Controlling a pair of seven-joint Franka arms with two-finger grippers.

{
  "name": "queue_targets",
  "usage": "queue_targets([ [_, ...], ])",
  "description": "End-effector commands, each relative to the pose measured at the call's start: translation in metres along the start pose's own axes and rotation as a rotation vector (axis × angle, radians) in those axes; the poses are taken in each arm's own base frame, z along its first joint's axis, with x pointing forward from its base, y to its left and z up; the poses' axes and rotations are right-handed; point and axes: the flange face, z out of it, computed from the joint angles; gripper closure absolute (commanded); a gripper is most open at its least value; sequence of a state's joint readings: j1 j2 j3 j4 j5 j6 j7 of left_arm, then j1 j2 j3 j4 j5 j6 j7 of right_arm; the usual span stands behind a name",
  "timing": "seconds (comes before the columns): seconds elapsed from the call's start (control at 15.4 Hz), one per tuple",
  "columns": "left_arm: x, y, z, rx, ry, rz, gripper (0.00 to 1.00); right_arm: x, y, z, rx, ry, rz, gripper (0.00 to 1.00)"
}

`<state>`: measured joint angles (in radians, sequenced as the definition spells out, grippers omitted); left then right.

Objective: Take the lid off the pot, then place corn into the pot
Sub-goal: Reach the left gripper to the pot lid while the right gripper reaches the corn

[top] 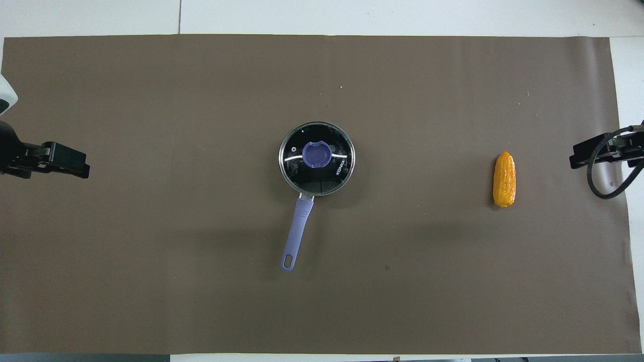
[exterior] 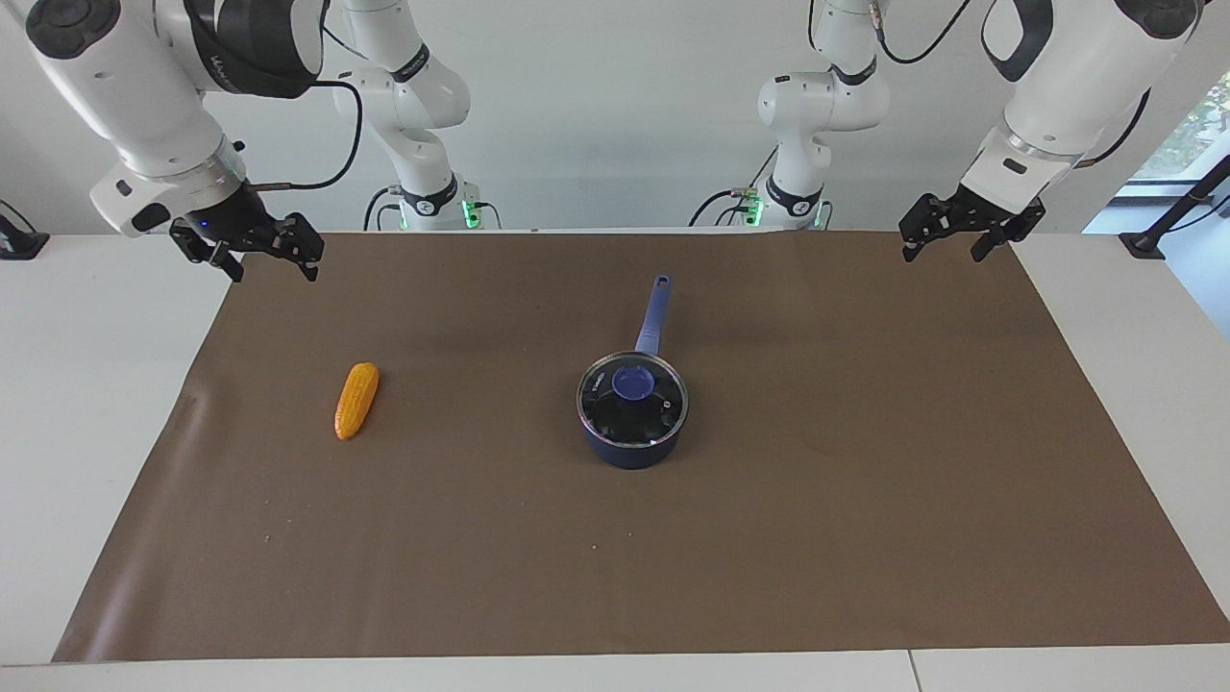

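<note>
The dark blue pot point(exterior: 629, 452) stands at the middle of the brown mat, its long lighter blue handle point(exterior: 653, 312) pointing toward the robots. The glass lid point(exterior: 663, 413) with a blue knob point(exterior: 633, 383) sits on the pot; both also show in the overhead view, the pot's handle point(top: 297, 234) and the lid point(top: 332, 178). The yellow-orange corn point(exterior: 356, 400) lies on the mat toward the right arm's end, also seen in the overhead view point(top: 504, 179). My right gripper point(exterior: 274, 269) hangs open and empty over the mat's short edge near the corn. My left gripper point(exterior: 944, 252) hangs open and empty over the mat's short edge at the left arm's end.
The brown mat point(exterior: 769, 557) covers most of the white table point(exterior: 86, 384). The two arm bases stand at the robots' edge of the table. The grippers show at the overhead view's side edges, left point(top: 83, 168) and right point(top: 576, 160).
</note>
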<state>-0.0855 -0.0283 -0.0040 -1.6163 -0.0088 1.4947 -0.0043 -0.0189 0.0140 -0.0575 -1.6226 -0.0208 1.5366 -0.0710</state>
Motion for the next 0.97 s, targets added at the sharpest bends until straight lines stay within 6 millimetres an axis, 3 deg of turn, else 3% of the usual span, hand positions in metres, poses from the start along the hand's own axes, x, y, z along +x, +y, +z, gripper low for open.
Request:
queue_targets([
  [0.0,-0.003,0.003,0.000,0.019,-0.009,-0.010,0.00,-0.006,-0.001,0.000,0.017,0.008,-0.021,0.00],
  [0.45,-0.004,0.000,0.000,0.014,-0.008,-0.003,0.00,-0.009,-0.002,0.008,0.018,0.007,-0.072,0.00],
  [0.58,-0.006,0.002,0.003,0.013,-0.009,-0.002,0.00,-0.014,-0.007,0.019,0.020,0.018,-0.080,0.00],
  [0.71,0.002,0.014,0.002,-0.001,0.054,0.001,0.00,-0.024,-0.028,0.054,0.017,0.074,-0.103,0.01],
  [0.91,0.020,0.083,0.017,-0.031,0.089,-0.028,0.00,-0.020,-0.037,0.125,0.017,0.096,-0.051,0.01],
])
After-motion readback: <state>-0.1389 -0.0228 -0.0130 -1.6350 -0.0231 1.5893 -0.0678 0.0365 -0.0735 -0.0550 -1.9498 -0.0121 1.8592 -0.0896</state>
